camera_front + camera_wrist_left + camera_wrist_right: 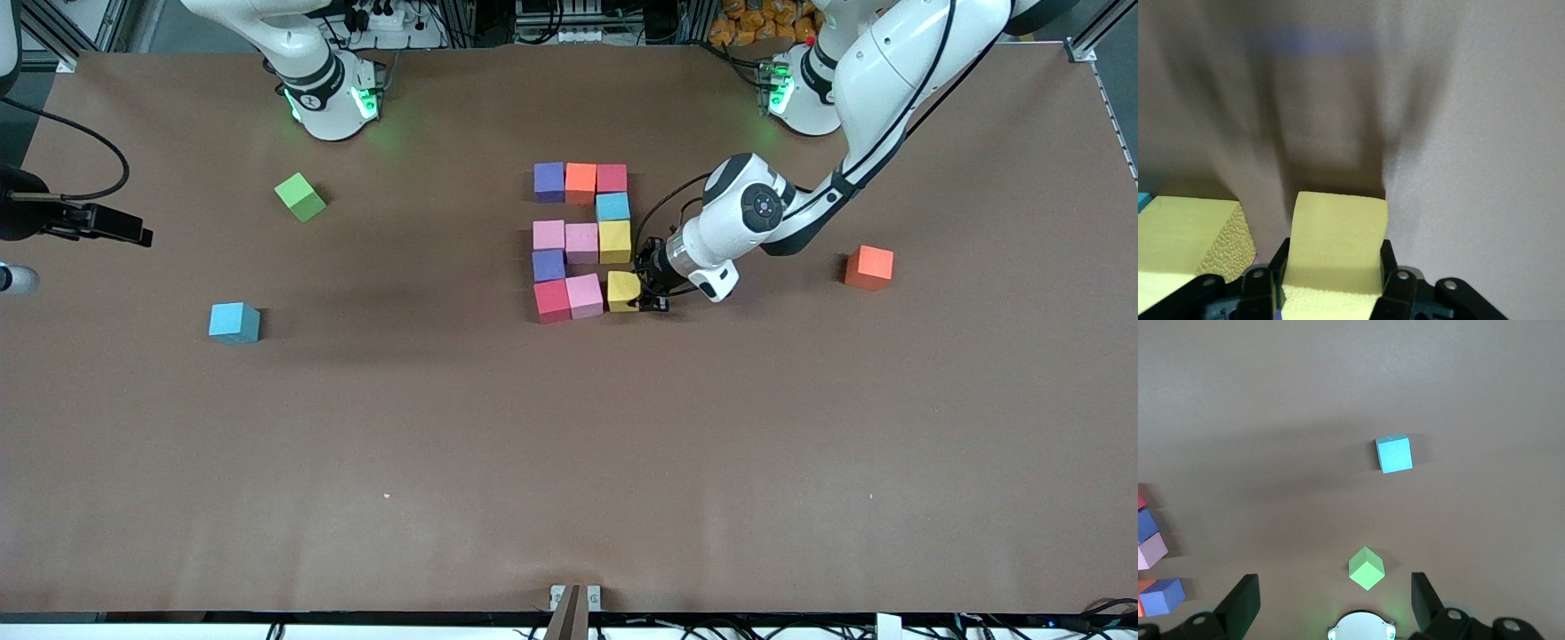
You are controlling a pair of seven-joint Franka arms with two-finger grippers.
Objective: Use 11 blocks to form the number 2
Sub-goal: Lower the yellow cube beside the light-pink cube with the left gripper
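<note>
Near the middle of the brown table [444,427], the number 2 [582,240] is pretty much laid out in coloured foam blocks. Farthest from the front camera, a row of purple [549,180], orange [581,181] and red [612,178] is seen, with a light blue block [613,206] under the red one. Next, a pink [548,235], pink [581,242], yellow [614,241] row is found, then a single purple block [548,265], then a red block [552,300] and a pink block [584,295] in the row nearest the camera. At the end of that row, a second yellow block [623,291] is clamped between the fingers of the left gripper [653,298], slightly tilted and with a small gap to the pink one; whether it's resting on the table can't be told. Off toward the left arm's end, a spare orange cube [869,267] is left on its own. Toward the right arm's end, a lime-green cube [300,196] and a blue cube [235,323] are sitting well apart. High over that pair, the right gripper [1335,603] is parked with its jaws spread wide, nothing held.
</note>
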